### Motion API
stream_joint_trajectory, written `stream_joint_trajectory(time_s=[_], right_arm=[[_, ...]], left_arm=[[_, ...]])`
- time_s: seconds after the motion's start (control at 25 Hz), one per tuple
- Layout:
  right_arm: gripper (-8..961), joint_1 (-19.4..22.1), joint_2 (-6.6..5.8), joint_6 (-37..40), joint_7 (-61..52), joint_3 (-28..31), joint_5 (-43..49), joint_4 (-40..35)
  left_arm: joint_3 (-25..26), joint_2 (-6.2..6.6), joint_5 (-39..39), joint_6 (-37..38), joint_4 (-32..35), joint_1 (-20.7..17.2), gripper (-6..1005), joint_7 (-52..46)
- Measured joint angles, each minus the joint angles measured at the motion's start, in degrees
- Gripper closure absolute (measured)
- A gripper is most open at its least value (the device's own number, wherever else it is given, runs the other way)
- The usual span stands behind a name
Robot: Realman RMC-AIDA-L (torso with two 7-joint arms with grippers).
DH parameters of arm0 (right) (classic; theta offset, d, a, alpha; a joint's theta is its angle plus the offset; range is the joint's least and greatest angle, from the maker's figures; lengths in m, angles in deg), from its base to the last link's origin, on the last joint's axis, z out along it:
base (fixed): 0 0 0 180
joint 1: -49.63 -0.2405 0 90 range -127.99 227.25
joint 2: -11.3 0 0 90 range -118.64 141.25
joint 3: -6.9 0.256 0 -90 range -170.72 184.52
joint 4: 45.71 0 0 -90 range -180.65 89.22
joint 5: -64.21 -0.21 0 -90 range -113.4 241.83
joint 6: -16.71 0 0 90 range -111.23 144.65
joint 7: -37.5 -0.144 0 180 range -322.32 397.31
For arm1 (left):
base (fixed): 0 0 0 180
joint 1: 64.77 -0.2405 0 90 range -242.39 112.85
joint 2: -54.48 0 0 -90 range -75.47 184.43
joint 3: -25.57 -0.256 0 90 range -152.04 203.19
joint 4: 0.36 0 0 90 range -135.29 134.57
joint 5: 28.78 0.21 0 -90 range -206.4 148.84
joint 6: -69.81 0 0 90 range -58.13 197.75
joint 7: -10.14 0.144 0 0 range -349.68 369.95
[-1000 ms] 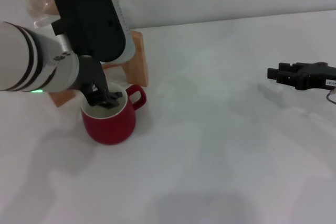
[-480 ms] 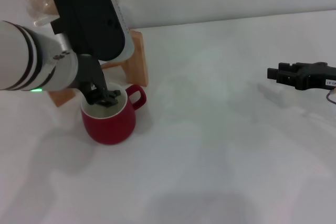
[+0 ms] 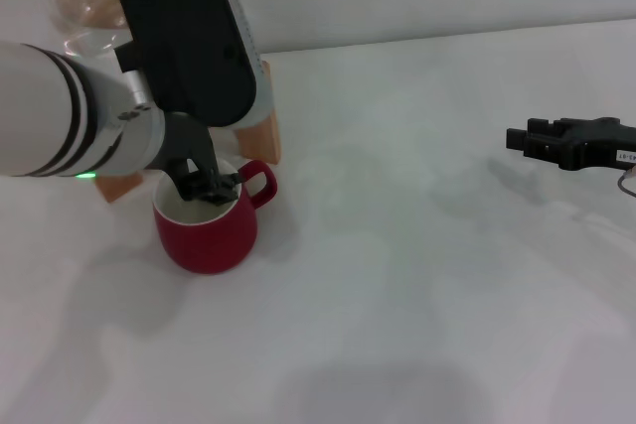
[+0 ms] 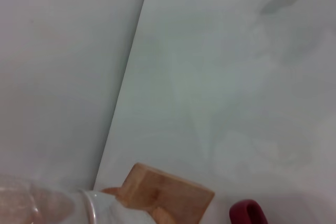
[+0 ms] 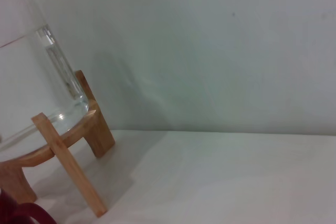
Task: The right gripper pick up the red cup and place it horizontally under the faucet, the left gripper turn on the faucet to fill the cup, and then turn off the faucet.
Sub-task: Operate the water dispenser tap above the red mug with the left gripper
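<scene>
1. The red cup (image 3: 207, 228) is sitting upright on the white table (image 3: 417, 245), just in front of the wooden stand (image 3: 260, 124), w/ its loop handle pointing toward the robot's right.
2. The left gripper (image 3: 207, 184) is hanging right over the cup's mouth, black fingertips a little above the rim near the handle side. Its fingers are open, but can't tell whether they're touching the faucet; the faucet itself is hiding behind the arm's big black housing.
3. The clear water jar (image 5: 31, 72) is resting on that stand; water is showing inside it in the right wrist view.
4. The right gripper (image 3: 556, 141) is idling well apart from the cup, at the robot's right edge of the head view, low over the table. It's grasping nothing; fingers are pointing toward the cup side, and open vs closed isn't readable.
5. The left wrist view is catching only a bit of the cup handle (image 4: 248, 213), the stand's wood and the jar's base.
</scene>
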Motion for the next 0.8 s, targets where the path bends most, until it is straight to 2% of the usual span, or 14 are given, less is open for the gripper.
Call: stream_joint_trajectory(time_s=[0.8], right_arm=[[516, 0.07, -0.14, 0.06, -0.01, 1.04, 0.00, -0.37]], left_arm=[[-1.39, 0.00, -0.76, 3.88, 4.11, -1.50, 123, 0.10]])
